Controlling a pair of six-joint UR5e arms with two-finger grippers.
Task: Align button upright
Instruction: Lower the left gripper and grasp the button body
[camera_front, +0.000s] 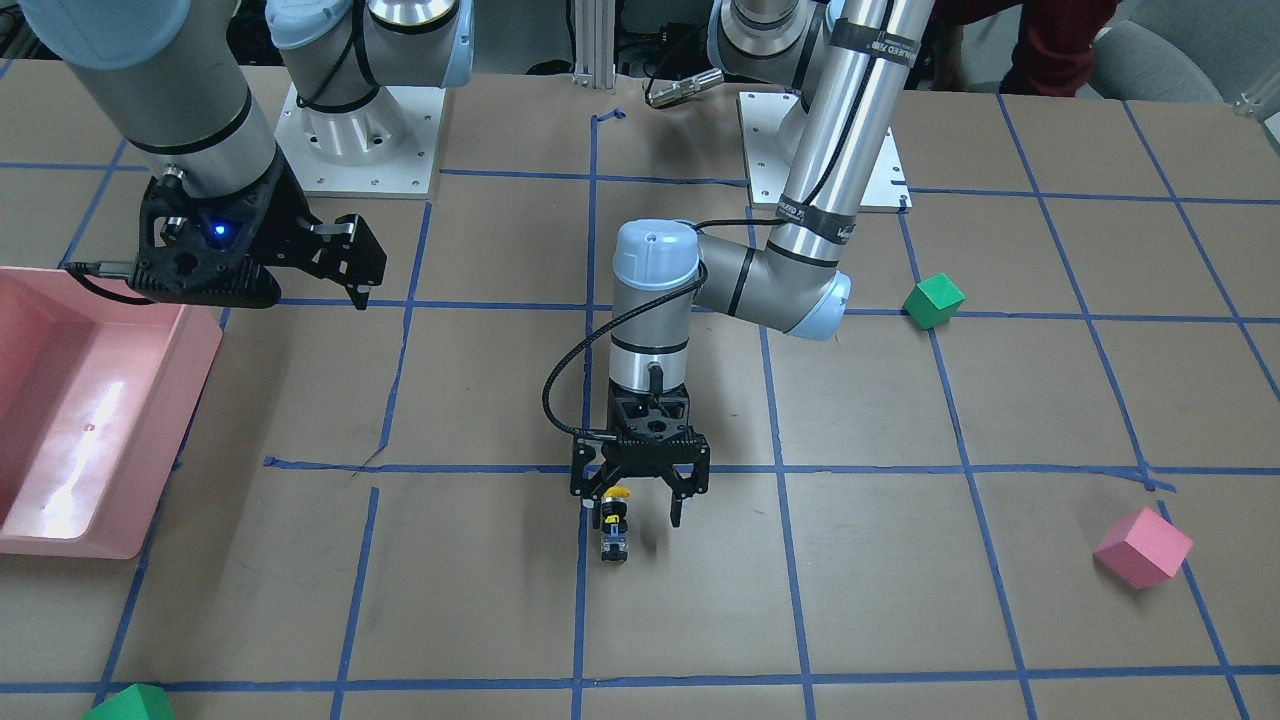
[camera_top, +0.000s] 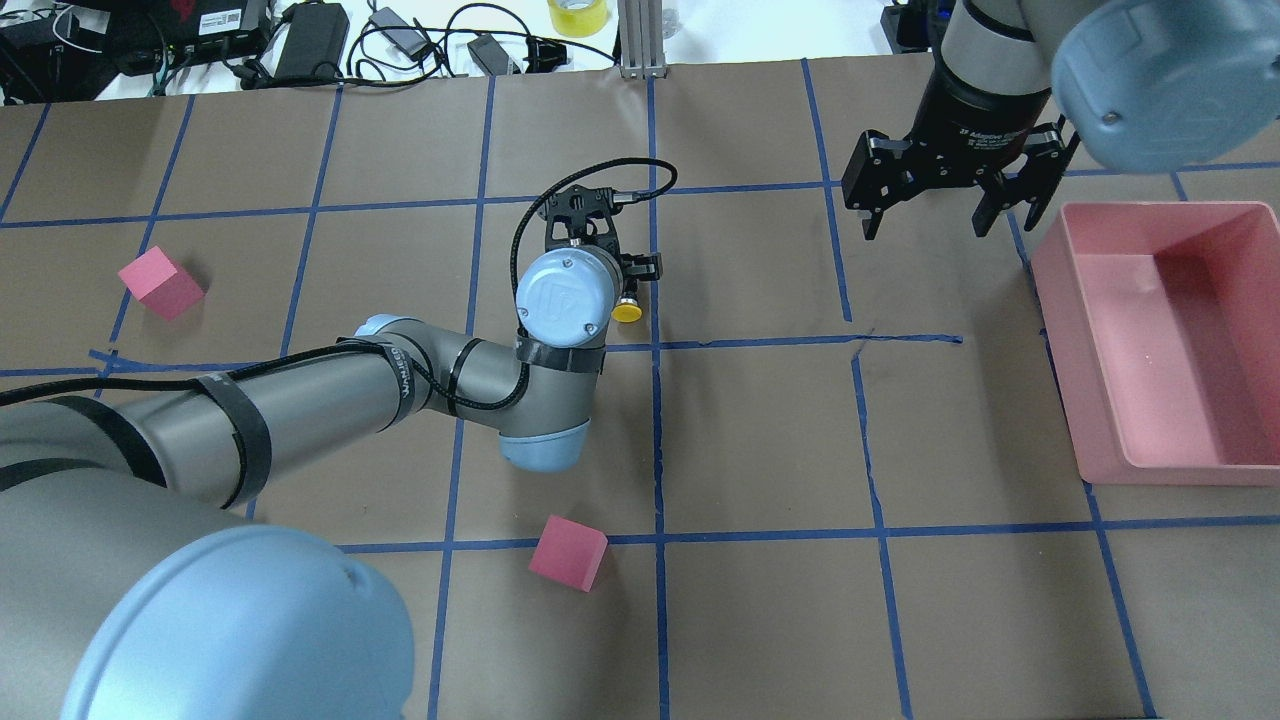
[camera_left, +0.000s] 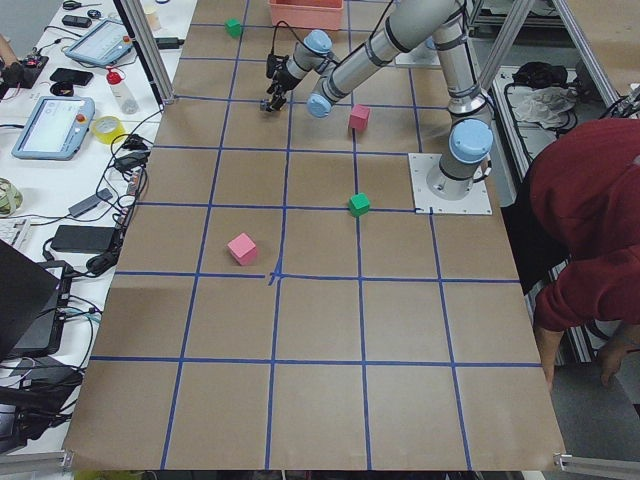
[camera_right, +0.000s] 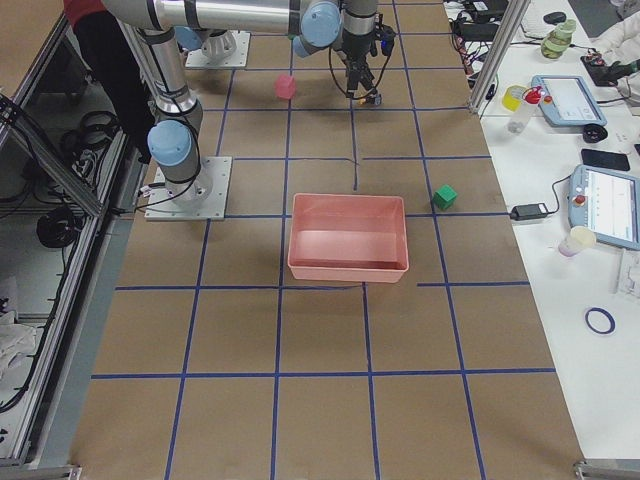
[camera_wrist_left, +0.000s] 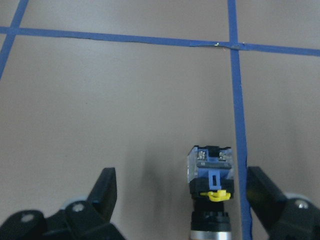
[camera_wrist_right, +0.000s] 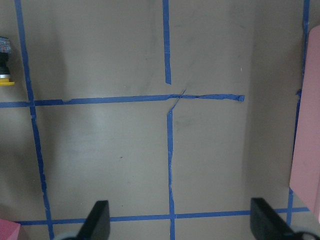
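The button (camera_front: 613, 527) lies on its side on the brown table beside a blue tape line. Its yellow cap (camera_top: 627, 311) points toward the robot's base and its grey-blue block points away. My left gripper (camera_front: 633, 512) hangs low over it, open, with the button (camera_wrist_left: 210, 182) between the fingers, nearer one of them and touching neither. The cap is cut off at the bottom of the left wrist view. My right gripper (camera_top: 927, 228) hovers open and empty near the pink bin, far from the button (camera_wrist_right: 5, 60).
A pink bin (camera_top: 1056, 300) stands at the robot's right. Pink cubes (camera_top: 160, 283) (camera_top: 567, 552) and green cubes (camera_front: 933, 300) (camera_front: 130, 705) are scattered on the taped grid. A person in red (camera_left: 590, 240) stands beside the robot's base.
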